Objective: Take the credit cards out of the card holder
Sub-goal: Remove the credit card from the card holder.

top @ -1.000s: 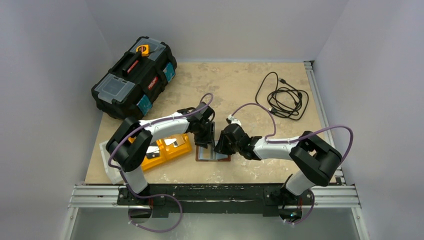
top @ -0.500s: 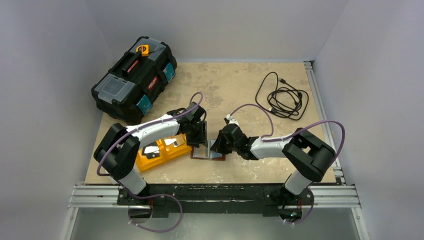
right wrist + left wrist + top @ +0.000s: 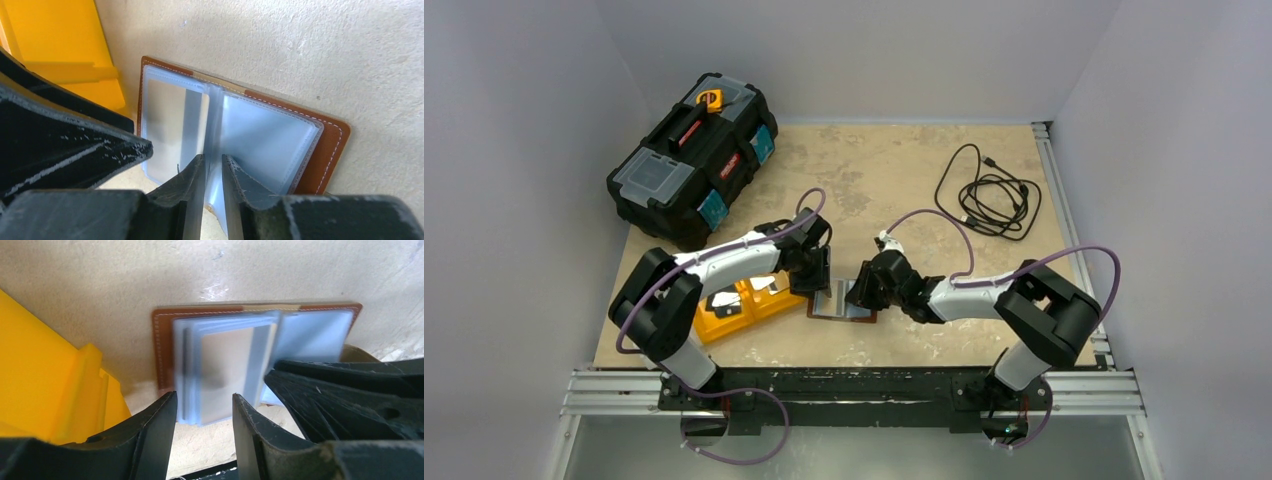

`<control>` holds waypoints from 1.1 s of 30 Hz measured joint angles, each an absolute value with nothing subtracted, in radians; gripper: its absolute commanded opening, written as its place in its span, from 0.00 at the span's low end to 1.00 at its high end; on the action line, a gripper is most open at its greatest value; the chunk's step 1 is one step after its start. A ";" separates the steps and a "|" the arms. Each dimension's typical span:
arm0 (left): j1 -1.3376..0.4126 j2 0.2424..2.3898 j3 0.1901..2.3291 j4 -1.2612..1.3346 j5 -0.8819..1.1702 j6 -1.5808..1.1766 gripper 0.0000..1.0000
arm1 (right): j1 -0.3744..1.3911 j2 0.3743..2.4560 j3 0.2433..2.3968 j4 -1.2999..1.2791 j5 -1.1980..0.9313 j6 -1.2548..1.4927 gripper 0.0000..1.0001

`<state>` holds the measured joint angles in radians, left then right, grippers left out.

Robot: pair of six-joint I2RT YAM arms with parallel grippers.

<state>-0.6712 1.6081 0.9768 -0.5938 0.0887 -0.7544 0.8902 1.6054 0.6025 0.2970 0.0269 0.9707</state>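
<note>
The card holder (image 3: 836, 305) lies open on the table; it shows a brown leather border (image 3: 162, 347) and pale blue plastic sleeves (image 3: 265, 140). A greyish card (image 3: 227, 365) sits inside one left-hand sleeve and also shows in the right wrist view (image 3: 170, 117). My left gripper (image 3: 204, 402) is open, its fingertips on either side of the near edge of the left sleeve stack. My right gripper (image 3: 213, 165) is slightly open over the fold. The two grippers (image 3: 816, 272) (image 3: 862, 290) stand close together over the holder.
An orange tray (image 3: 769, 302) with pale cards in it lies just left of the holder, under the left arm. A black toolbox (image 3: 692, 158) stands at the back left. A coiled black cable (image 3: 989, 195) lies at the back right.
Both grippers and the card holder have shifted a little to the left, toward the orange tray. The left arm's elbow has swung left.
</note>
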 measured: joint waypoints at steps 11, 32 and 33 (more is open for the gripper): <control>-0.606 1.608 0.929 -0.580 0.089 -0.738 0.43 | 0.912 1.597 0.673 0.159 0.061 0.916 0.26; -0.606 1.607 0.929 -0.543 0.152 -0.736 0.39 | 0.954 1.692 0.827 0.026 0.118 0.872 0.14; -0.606 1.605 0.929 -0.544 0.152 -0.736 0.39 | 0.954 1.693 0.826 0.027 0.119 0.874 0.12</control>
<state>-0.6060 1.6047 0.9287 -0.5442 0.1520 -0.7361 0.9543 1.6932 0.8257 0.0273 0.1188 0.8738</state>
